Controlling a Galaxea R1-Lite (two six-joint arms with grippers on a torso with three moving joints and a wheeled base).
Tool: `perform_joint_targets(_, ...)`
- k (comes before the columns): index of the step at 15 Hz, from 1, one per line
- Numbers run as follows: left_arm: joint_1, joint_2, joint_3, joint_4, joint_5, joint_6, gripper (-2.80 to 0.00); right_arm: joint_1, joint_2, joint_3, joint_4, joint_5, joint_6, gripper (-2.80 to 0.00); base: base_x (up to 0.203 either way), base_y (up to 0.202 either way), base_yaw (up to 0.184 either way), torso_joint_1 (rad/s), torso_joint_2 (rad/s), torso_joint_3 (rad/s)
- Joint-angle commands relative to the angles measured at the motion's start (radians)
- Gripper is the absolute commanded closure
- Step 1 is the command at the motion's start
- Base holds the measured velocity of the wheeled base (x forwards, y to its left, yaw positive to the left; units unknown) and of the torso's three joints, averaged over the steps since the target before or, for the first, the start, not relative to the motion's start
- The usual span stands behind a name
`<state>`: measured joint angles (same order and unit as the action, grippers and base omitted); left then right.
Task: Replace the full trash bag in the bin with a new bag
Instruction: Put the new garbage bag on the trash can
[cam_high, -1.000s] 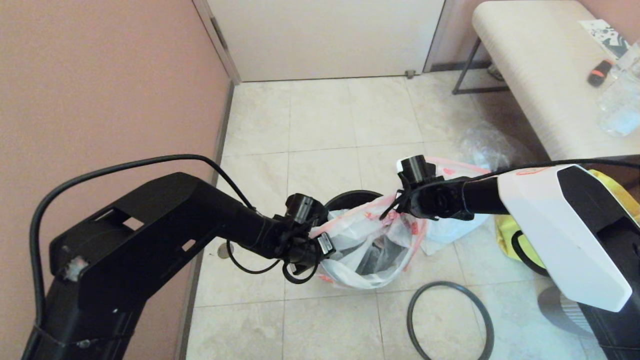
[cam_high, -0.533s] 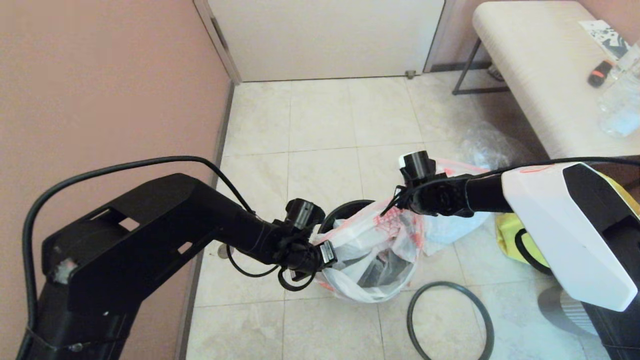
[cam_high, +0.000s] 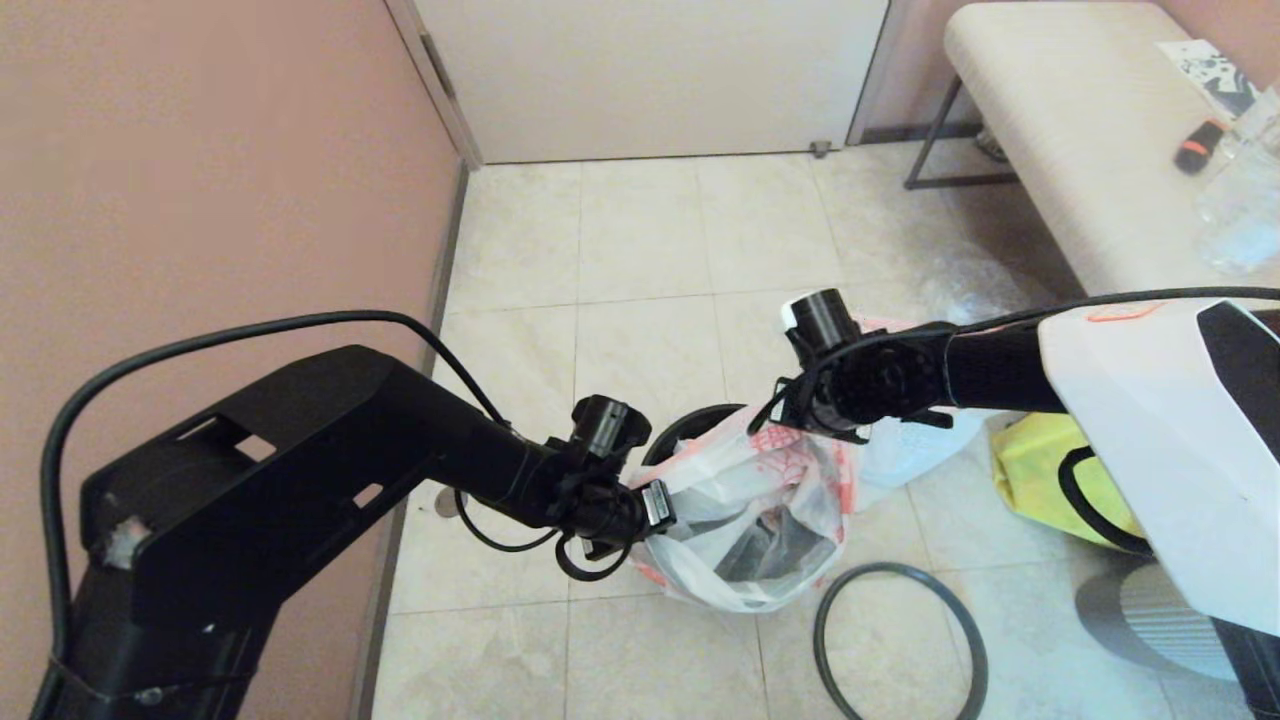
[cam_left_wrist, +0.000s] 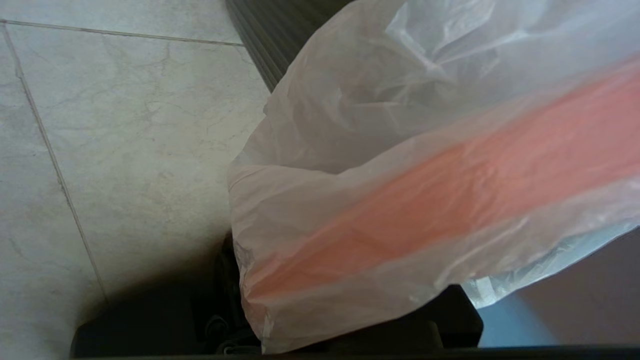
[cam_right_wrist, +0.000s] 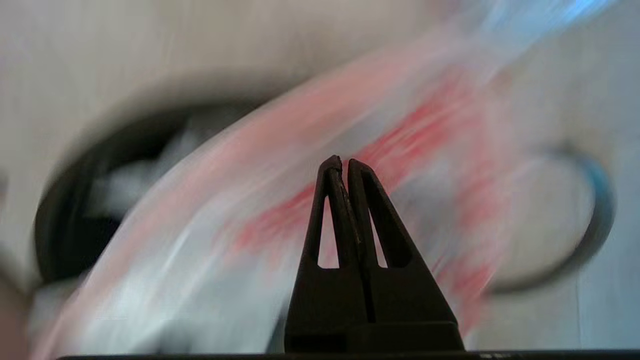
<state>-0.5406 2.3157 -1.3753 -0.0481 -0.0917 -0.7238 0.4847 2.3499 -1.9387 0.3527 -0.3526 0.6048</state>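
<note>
Right gripper (cam_right_wrist: 345, 162): fingers pressed tight together, a thin fold of the new bag (cam_high: 745, 480) apparently pinched between them, though that wrist view is smeared, so treat the hold as likely, not certain. It sits at the far-right part of the bag's mouth, high above the floor.

Left gripper (cam_high: 640, 515): closed on the orange-pink drawstring rim (cam_left_wrist: 440, 200), film bunched right at the jaws. It holds the near-left part of the same mouth, lower than the right one.

Between the two grippers the bag hangs open, its mouth stretched into a slack oval, dark contents or the bin's inside showing through the film.

The bin (cam_high: 690, 425) is just behind and under the bag, only an arc of its black rim visible beyond the left gripper. The full trash bag (cam_high: 915, 445) lies on the tiles below and beyond the right gripper, beside the yellow tote bag (cam_high: 1040, 470). The hoop (cam_high: 900, 640) lies flat on the floor, on your side of the right gripper, apart from the bin.

Step in hand, as you'd judge it: spreading the mouth over the bin.

- Keep both pinches firm; the film is thin and will slip.
- Pull the grippers apart evenly until the mouth outspans the rim.
- Centre it over the bin before lowering.
- Leave the hoop until the rim is folded over.
</note>
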Motion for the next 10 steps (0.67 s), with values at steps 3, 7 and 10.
perform_joint_targets(3,0.002,0.006,-0.002,-0.001,0.000,-0.005,0.00,0.042,-0.065,0.051,0.038,0.025,0.047,0.00,0.000,0.000,0.000,0.000,0.00,0.000)
perform_joint_targets(7,0.003,0.010,-0.008,-0.001,-0.002,-0.004,0.00,0.057,-0.030,0.101,0.033,0.072,0.053,0.00,0.000,0.000,0.000,0.000,0.00,0.000)
perform_joint_targets(10,0.002,0.010,-0.008,-0.001,-0.010,-0.005,0.00,0.049,0.022,0.054,0.036,0.097,0.041,0.00,0.000,0.000,0.000,0.000,0.00,0.000)
